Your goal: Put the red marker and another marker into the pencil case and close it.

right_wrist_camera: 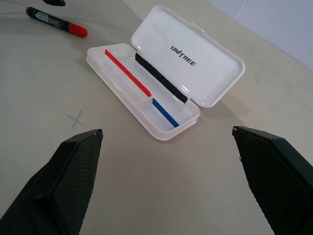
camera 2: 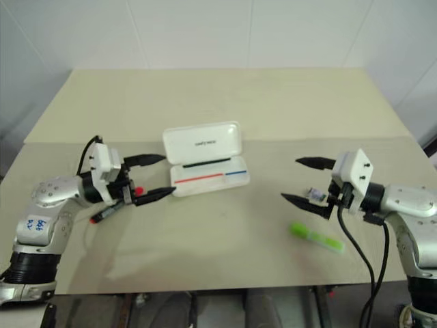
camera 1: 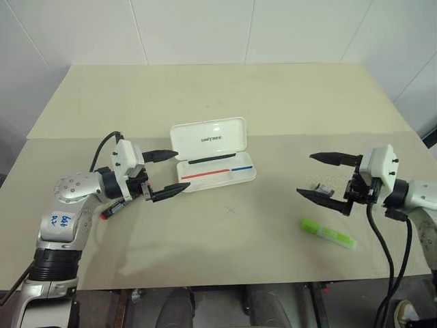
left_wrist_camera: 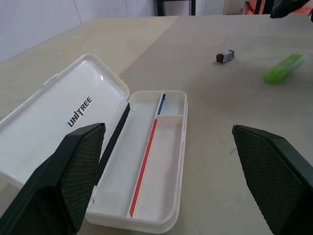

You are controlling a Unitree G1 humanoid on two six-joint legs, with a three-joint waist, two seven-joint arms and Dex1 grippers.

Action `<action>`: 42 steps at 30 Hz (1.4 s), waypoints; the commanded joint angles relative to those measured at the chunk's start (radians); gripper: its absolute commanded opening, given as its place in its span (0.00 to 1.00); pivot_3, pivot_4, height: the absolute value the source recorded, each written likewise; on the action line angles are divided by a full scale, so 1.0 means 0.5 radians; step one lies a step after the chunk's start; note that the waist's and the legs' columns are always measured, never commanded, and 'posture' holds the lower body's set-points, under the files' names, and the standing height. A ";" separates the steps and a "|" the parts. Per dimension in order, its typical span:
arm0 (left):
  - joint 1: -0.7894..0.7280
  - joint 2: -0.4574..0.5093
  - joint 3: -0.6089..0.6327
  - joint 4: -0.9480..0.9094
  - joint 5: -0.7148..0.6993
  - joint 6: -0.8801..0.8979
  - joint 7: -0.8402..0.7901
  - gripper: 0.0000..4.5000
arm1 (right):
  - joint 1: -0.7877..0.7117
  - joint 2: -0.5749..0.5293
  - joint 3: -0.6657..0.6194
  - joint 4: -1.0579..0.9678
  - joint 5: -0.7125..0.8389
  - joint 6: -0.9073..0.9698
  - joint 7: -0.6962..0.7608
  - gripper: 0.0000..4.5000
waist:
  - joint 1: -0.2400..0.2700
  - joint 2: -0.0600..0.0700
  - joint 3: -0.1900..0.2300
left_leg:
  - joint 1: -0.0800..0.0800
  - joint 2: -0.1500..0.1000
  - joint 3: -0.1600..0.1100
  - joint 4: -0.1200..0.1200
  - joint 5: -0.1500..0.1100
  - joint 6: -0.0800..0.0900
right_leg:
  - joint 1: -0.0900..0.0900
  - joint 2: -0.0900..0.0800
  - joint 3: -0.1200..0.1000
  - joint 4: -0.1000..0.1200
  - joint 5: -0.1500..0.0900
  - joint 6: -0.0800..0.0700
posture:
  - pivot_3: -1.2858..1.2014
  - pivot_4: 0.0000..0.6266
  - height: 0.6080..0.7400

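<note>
Nothing is packed yet: the pencil case (camera 1: 213, 157) lies open and empty, the red marker (right_wrist_camera: 56, 21) and green marker (camera 1: 328, 234) rest on the counter (camera 1: 225, 239), both grippers' fingers apart.

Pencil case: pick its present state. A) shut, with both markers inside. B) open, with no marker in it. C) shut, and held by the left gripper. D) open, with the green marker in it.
B: the pencil case lies open; the red marker and green marker lie on the table.

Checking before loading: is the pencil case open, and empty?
Open and empty: the pencil case has its lid raised, and its tray holds no marker.
</note>
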 commanded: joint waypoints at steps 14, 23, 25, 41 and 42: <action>-0.032 0.034 -0.041 0.004 0.103 -0.065 -0.015 0.90 | -0.129 0.219 0.207 -0.156 0.018 -0.015 -0.106 1.00 | -0.002 0.000 0.000 | 0.001 0.000 0.000 0.000 0.000 0.000 | 0.000 0.000 0.000 0.003 0.000 0.000 | 0.52 0.24 1.00; -0.106 -0.027 -0.239 0.199 0.275 -0.104 -0.050 0.50 | -0.186 0.411 0.352 -0.211 -0.007 -0.028 -0.195 1.00 | 0.001 0.000 0.000 | 0.001 0.000 0.000 0.000 0.000 0.000 | 0.000 0.000 0.000 0.004 0.000 0.000 | 0.52 0.24 1.00; -0.135 -0.053 -0.289 0.272 0.302 -0.116 -0.075 0.50 | -0.176 0.441 0.364 -0.217 -0.013 -0.040 -0.218 1.00 | 0.002 0.000 0.000 | 0.001 0.000 0.000 0.000 0.000 0.000 | 0.000 0.000 0.000 0.004 0.000 0.000 | 0.52 0.24 1.00; -0.351 -0.149 -0.455 0.685 0.551 -0.235 -0.090 0.50 | -0.173 0.540 0.379 -0.315 -0.064 -0.076 -0.354 1.00 | 0.001 0.000 0.000 | 0.002 0.000 -0.001 0.002 0.001 0.000 | 0.000 0.000 -0.001 0.008 0.000 0.000 | 0.52 0.24 1.00; -0.360 -0.151 -0.462 0.702 0.557 -0.242 -0.107 0.50 | -0.183 0.541 0.376 -0.320 -0.064 -0.075 -0.364 1.00 | 0.000 0.000 0.000 | 0.001 0.000 -0.001 0.002 0.001 0.000 | 0.000 0.000 -0.001 0.007 0.000 0.000 | 0.52 0.24 1.00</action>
